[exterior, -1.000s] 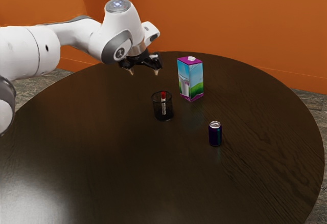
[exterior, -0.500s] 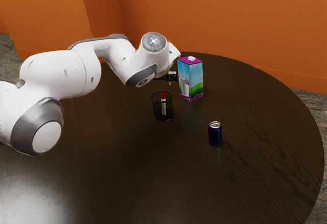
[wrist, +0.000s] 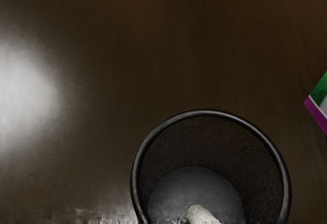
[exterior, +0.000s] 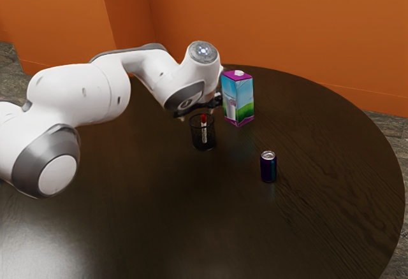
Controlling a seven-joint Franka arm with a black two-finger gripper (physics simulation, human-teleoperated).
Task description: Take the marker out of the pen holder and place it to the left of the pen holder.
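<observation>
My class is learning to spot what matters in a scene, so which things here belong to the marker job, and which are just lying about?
Part of the job:
marker, red-topped, in the pen holder
pen holder
claw, open, above the holder

Just lying about:
carton with a purple top
dark can

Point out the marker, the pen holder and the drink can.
Marker [exterior: 204,119]: exterior view, on its red end.
Pen holder [wrist: 207,113]: wrist view, on its dark rim.
Drink can [exterior: 268,169]: exterior view, on the dark side wall below its silvery top.
</observation>
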